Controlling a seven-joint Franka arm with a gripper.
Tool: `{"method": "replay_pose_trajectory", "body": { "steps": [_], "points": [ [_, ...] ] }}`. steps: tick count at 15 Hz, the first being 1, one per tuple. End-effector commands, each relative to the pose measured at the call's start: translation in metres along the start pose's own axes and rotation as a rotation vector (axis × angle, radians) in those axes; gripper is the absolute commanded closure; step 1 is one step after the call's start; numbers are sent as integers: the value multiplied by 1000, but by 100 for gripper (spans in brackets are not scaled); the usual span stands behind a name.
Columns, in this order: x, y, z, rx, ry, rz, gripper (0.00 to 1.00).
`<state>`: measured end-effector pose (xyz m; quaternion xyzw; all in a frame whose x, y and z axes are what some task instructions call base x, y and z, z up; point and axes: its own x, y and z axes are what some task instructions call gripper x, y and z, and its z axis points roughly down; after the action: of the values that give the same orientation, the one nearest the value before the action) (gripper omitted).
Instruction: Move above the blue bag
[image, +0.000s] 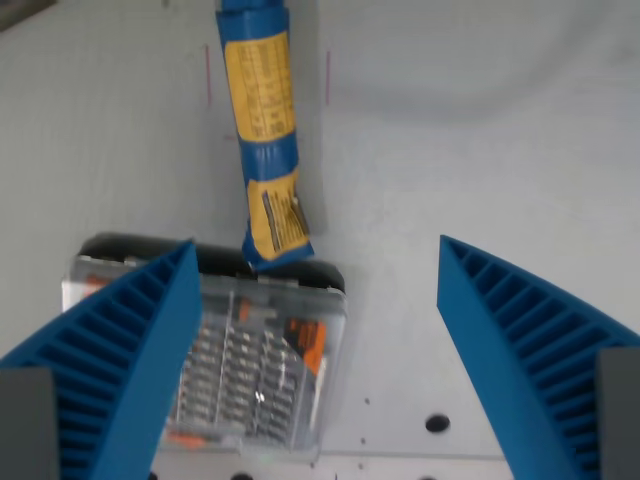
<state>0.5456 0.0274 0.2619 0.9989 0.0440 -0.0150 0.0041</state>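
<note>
While claw (315, 300) gapes, blue bag (264, 130) beyond

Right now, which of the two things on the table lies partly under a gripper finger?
The clear plastic case of bits. The finger at the wrist view's left covers its left part. The blue and yellow bag lies farther up, uncovered, its lower end at the case's dark edge.

Blue bag (265, 130): royal blue with large yellow panels; the panels carry fine dark print, too blurred to read; a blue band separates the upper and lower yellow panels.

Bit case (240, 360): clear plastic lid, black edge along the top, rows of silver-grey bits inside, orange accents at the corners and right of centre.

Gripper (315, 345): jaws bright blue, ribbed in parallel ridges, on dark grey mounts.

Tabletop (480, 150): pale grey-white, faint pink marks beside the bag, small dark holes.
</note>
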Motion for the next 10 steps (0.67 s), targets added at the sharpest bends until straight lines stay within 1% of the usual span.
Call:
{"method": "replay_pose_trajectory", "body": {
  "steps": [1, 10],
  "points": [
    [-1, -6, 13, -68, 84, 17, 0],
    [9, -19, 59, -93, 84, 14, 0]
  ]
}}
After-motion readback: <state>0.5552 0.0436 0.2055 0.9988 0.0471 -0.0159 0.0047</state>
